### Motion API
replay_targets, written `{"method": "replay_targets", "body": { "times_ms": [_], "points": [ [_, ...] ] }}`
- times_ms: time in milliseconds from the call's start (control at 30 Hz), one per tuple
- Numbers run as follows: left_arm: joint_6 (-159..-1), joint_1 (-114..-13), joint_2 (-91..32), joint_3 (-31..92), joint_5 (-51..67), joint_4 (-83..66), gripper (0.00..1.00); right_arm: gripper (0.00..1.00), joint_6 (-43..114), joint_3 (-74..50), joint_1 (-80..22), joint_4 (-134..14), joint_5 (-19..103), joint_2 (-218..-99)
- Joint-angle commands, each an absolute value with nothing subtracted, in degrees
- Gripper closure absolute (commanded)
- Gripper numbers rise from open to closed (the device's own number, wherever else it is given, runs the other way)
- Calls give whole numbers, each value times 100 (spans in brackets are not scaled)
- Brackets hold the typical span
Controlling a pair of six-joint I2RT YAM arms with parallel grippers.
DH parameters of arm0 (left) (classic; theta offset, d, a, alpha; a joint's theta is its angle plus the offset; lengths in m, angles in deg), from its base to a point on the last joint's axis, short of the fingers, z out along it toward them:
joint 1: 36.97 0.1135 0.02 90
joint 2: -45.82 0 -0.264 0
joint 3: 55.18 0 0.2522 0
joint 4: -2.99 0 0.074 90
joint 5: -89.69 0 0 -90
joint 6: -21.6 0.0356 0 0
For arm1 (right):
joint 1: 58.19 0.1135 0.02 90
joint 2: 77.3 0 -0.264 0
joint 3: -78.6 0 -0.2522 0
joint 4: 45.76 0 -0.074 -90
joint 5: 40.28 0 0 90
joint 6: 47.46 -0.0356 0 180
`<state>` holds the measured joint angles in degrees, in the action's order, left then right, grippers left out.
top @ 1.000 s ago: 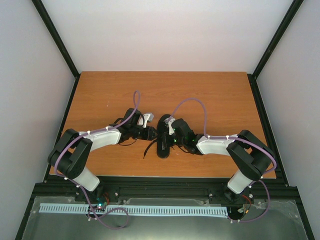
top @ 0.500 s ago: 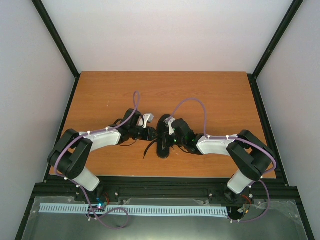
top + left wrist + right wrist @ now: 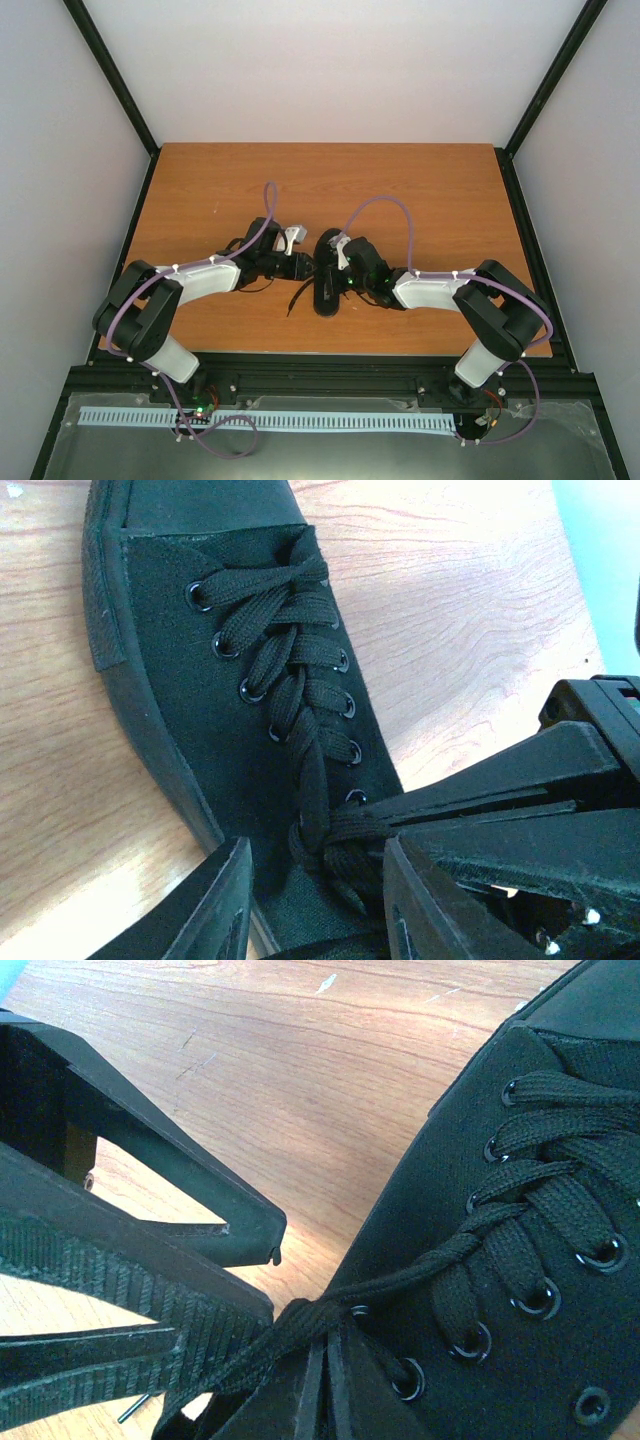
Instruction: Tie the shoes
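The black sneaker (image 3: 326, 292) lies mid-table, toe away from the arms; it also shows in the left wrist view (image 3: 180, 700) and the right wrist view (image 3: 520, 1360). Its black laces (image 3: 290, 670) are threaded up the eyelets. My right gripper (image 3: 328, 1338) is shut on a lace strand (image 3: 420, 1270) at the top of the lacing, pulled taut; its fingers (image 3: 500, 780) reach in from the right in the left wrist view. My left gripper (image 3: 315, 905) is open, its jaws astride the same crossing, touching nothing clearly. The two grippers (image 3: 305, 262) (image 3: 330, 264) meet over the shoe.
A loose lace end (image 3: 294, 298) trails onto the wooden table (image 3: 420, 190) left of the shoe. Black frame posts and white walls bound the table. Purple cables arch over both arms.
The left arm has shifted very slightly leftward at its elbow. The shoe and the right arm have not visibly moved.
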<state>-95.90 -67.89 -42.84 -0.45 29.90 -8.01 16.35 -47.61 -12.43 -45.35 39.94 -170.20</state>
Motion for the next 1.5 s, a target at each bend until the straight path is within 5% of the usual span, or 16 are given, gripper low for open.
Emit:
{"method": "replay_targets", "body": {
  "times_ms": [0, 533, 900, 1467],
  "points": [
    [-9656, -6773, -4256, -39, 3155, -555, 60, 97, 1652, -4717, -1229, -4512, 4072, -17106],
    [-9816, -6773, -4732, -37, 3777, -80, 71, 97, 1661, -4687, -1230, -4513, 4032, -17132],
    [-9958, -6773, -4798, -69, 3989, 122, 98, 97, 1652, -4687, -1231, -4520, 4077, -17105],
    [-9951, -6773, -4192, -436, 2781, -112, 99, 84, 1659, -5025, -1231, -5175, 4719, -16249]
  ]
}}
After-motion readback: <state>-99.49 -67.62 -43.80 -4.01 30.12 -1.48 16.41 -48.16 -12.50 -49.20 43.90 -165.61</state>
